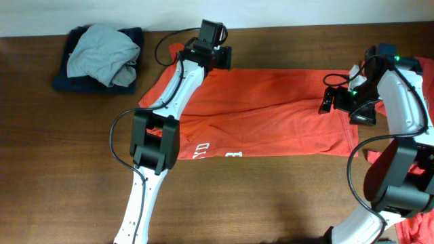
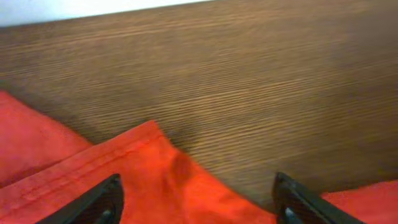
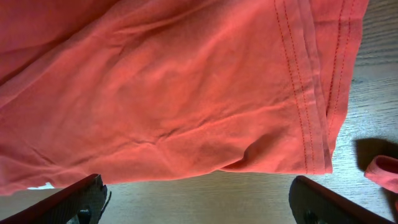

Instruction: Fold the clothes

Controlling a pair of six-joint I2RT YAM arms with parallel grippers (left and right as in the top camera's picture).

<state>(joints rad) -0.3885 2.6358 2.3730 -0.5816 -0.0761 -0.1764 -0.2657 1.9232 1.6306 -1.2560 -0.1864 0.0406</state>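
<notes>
T-shirt spread on table, bundled garments behind at left, another garment at near-right corner

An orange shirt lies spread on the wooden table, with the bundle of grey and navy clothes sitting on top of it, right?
Not on top. The overhead view shows the bundle lying on the table beside the orange shirt.

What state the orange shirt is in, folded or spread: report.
Spread: the orange shirt lies flat and wide across the table; whether a layer is doubled under, cannot tell.
</notes>
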